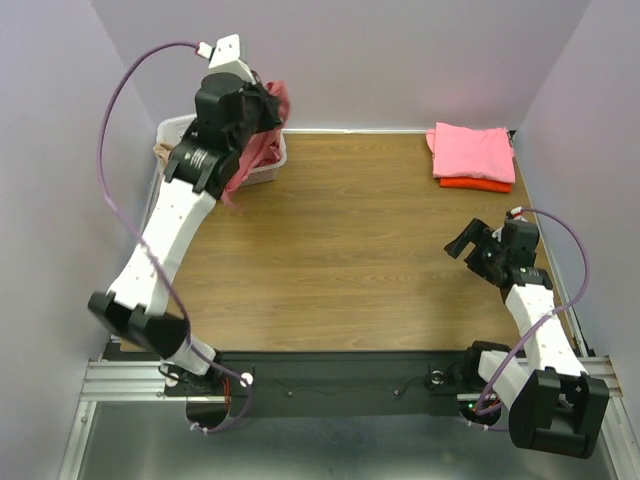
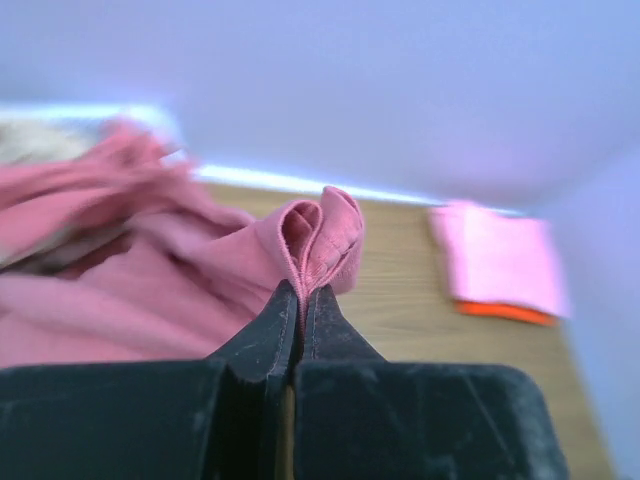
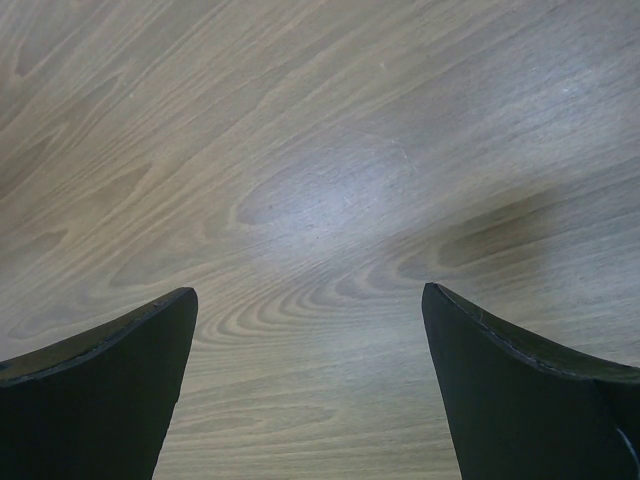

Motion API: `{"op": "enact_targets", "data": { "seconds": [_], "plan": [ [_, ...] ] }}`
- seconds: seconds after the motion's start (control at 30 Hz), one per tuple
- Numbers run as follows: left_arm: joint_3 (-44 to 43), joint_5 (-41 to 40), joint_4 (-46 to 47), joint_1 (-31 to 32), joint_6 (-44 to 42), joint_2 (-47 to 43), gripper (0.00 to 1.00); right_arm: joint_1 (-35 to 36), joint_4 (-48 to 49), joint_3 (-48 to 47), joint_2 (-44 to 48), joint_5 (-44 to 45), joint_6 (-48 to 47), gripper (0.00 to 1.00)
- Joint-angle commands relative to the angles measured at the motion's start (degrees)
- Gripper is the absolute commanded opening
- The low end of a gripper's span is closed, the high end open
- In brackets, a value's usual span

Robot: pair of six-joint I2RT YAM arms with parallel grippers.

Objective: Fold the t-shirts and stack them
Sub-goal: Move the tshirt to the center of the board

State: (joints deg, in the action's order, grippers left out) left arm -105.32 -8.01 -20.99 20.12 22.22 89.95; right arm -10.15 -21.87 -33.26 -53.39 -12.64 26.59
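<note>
Pinching a fold of the dusty red t-shirt [image 2: 150,300], our left gripper [image 2: 300,292] holds it above the white basket [image 1: 268,172] at the table's [image 1: 350,250] eleven o'clock; our arm hides most of the basket. At one o'clock the folded pink t-shirt [image 1: 472,152] lies on the orange-red t-shirt [image 1: 478,184]. Our right gripper [image 3: 308,290] hangs spread apart at four o'clock.

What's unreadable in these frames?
1. Top view: the left arm and the lifted dusty red t-shirt cover most of the basket, so its contents are mostly hidden.
2. Top view: the bright pink t-shirt covers the orange-red t-shirt except one edge.
3. Left wrist view: blur smears everything beyond the left gripper.
</note>
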Motion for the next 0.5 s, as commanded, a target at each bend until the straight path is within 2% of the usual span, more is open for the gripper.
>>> {"op": "enact_targets", "data": {
  "seconds": [0.0, 0.03, 0.23, 0.27, 0.33, 0.37, 0.43, 0.47],
  "plan": [
    [-1.6, -0.3, 4.6, 9.1, -1.3, -9.6, 0.0, -0.4, 2.4, 0.0, -0.1, 0.8, -0.7, 1.0],
    [-1.0, -0.2, 5.2, 12.6, -1.3, -10.6, 0.0, -0.4, 2.4, 0.1, -0.2, 0.8, -0.7, 1.0],
    [3.7, 3.2, 8.6, 24.0, 0.1, -15.2, 0.0, -0.4, 3.1, 0.6, -0.5, -0.2, -0.8, 1.0],
    [4.0, 3.4, 9.2, 28.2, 0.2, -15.6, 0.0, -0.4, 3.1, 0.6, 0.0, -0.2, -0.8, 1.0],
    [2.1, 3.6, 9.5, 32.8, -0.9, -15.1, 0.0, -0.4, 3.1, 0.8, 0.7, -0.2, -0.9, 1.0],
    [-1.1, 3.4, 9.5, 37.5, -2.5, -13.8, 0.0, -0.4, 3.2, 0.8, 1.1, -0.4, -0.9, 1.0],
    [-5.6, 3.2, 8.1, 41.6, -4.0, -11.9, 0.0, -0.4, 3.3, 1.2, 1.3, -0.5, -0.8, 1.0],
    [-10.6, 2.9, 7.2, 43.1, -4.5, -9.6, 0.0, -0.4, 3.3, 1.2, 1.3, -0.5, -0.8, 1.0]
  ]
}}
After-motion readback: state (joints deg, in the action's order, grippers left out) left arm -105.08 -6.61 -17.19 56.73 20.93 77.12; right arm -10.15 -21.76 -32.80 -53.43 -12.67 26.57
